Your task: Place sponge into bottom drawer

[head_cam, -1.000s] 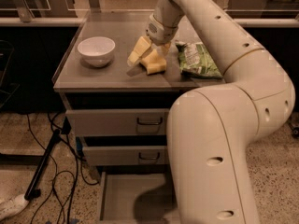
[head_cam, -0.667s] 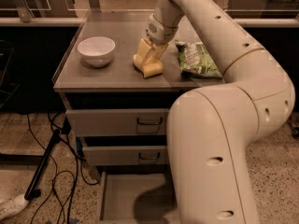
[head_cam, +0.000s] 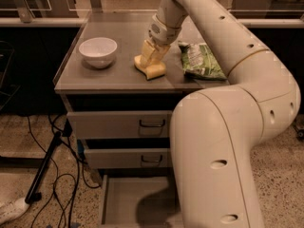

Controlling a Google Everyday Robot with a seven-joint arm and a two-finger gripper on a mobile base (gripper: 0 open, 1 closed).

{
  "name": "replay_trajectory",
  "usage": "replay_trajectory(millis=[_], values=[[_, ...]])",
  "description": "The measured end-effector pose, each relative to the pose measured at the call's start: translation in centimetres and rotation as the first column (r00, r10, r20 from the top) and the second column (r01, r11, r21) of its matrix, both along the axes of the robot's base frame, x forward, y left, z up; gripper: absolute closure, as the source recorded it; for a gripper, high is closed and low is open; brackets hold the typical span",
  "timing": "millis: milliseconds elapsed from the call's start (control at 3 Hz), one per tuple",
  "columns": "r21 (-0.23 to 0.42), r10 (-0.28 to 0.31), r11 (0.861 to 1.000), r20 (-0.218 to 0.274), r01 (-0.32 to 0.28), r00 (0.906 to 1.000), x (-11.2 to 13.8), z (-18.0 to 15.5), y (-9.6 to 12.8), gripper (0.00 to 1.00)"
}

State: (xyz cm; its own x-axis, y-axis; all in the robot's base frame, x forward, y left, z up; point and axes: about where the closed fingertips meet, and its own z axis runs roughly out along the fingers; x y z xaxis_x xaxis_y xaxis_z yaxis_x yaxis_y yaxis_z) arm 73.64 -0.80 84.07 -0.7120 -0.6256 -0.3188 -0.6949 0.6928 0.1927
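The pale-yellow sponge [head_cam: 155, 71] lies on the grey cabinet top [head_cam: 114, 75], between the white bowl and the green bag. My gripper [head_cam: 148, 60] comes down on it from above, its yellow padded fingers [head_cam: 151, 52] drawn together on the sponge's upper part. The sponge still rests on the cabinet top. The bottom drawer [head_cam: 128, 198] is pulled out at floor level, a shallow grey tray with a bare floor, partly hidden on its right by my arm.
A white bowl [head_cam: 98, 50] stands left of the sponge. A green crinkly bag [head_cam: 200, 61] lies to its right. Two upper drawers with dark handles [head_cam: 151, 124] are shut. Cables and a black stand leg [head_cam: 45, 167] lie on the floor at the left.
The fingers were spread on either side of the sponge a second ago and have since closed together onto it. The sponge has hardly moved.
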Motion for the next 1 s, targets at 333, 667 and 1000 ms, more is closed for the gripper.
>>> replay_trajectory(millis=[333, 667, 1000], values=[[0.0, 0.0, 1.0, 0.0, 0.0, 1.0, 0.0, 0.0, 0.0, 1.0], [0.041, -0.005, 0.999, 0.026, 0.004, 0.9996, -0.8, 1.6, -1.1, 1.0], [0.093, -0.006, 0.996, 0.058, 0.0, 0.9983, -5.4, 5.5, -4.6, 1.0]])
